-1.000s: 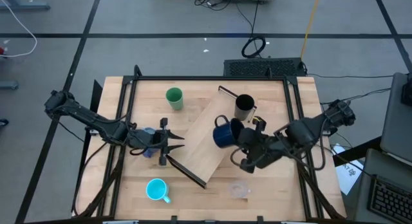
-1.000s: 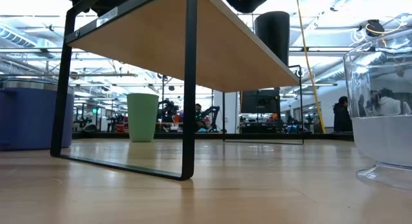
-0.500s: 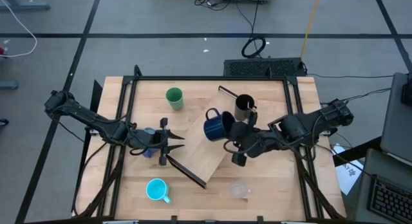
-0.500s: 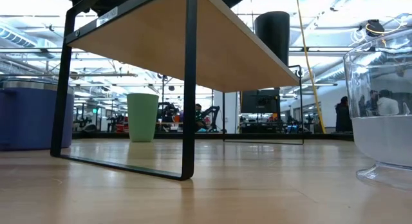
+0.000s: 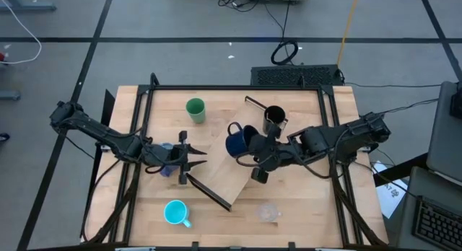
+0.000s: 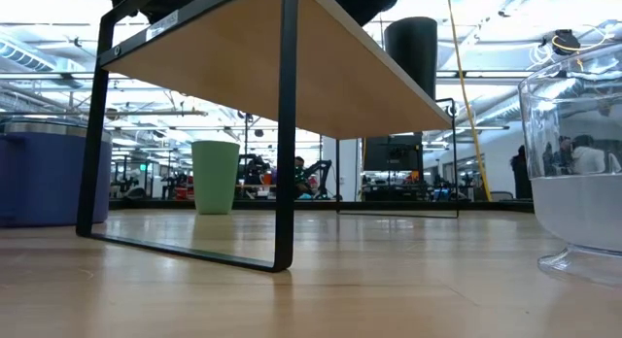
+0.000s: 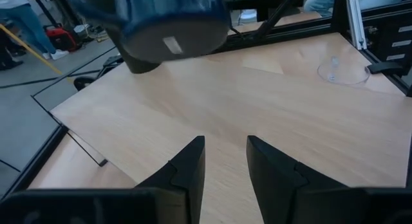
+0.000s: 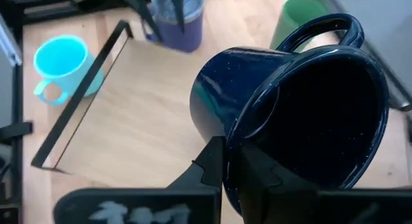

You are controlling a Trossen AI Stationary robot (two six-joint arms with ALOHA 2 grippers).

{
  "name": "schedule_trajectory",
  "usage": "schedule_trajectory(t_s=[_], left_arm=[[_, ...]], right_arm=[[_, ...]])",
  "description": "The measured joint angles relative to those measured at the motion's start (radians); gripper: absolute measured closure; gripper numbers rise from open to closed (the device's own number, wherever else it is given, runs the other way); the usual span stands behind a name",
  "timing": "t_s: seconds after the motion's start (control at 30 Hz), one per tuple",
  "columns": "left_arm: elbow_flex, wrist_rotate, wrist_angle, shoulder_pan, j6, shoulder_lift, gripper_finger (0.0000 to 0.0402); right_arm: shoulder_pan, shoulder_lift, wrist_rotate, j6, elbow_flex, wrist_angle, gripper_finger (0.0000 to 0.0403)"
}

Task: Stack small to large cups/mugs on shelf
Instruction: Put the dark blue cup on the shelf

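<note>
Dark blue speckled mug [image 8: 290,114] held over the shelf [image 5: 227,161] by the right end effector [image 5: 254,148].

The right end effector's fingers pinch the mug's rim, holding it tilted above the light-wood shelf, handle pointing toward the green tumbler [image 5: 195,109]. The tall black cup [image 5: 273,120] stands on the shelf's far end. The left end effector [image 5: 189,160], fingers narrowly parted and empty, waits at the shelf's left edge beside the blue-purple mug [image 5: 165,156]. The cyan mug [image 5: 175,213] and tiny clear cup [image 5: 268,212] sit on the counter [image 5: 303,200].
</note>
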Motion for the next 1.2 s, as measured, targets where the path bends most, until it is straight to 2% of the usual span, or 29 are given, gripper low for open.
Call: schedule_trajectory(t_s=[0.1, 0.3, 0.47, 1.2], left_arm=[[0.000, 0.000, 0.001, 0.001, 0.000, 0.000, 0.0284], [0.000, -0.001, 0.001, 0.002, 0.000, 0.000, 0.0284], [0.000, -0.001, 0.001, 0.002, 0.000, 0.000, 0.0284], [0.000, -0.001, 0.002, 0.002, 0.000, 0.000, 0.0284]], right_arm=[[-0.003, 0.041, -0.043, 0.003, 0.045, -0.028, 0.0393], [-0.002, 0.138, -0.085, 0.080, 0.163, -0.244, 0.0393], [-0.002, 0.184, -0.119, 0.111, 0.216, -0.327, 0.0393], [-0.048, 0.226, -0.112, 0.065, 0.219, -0.367, 0.0375]])
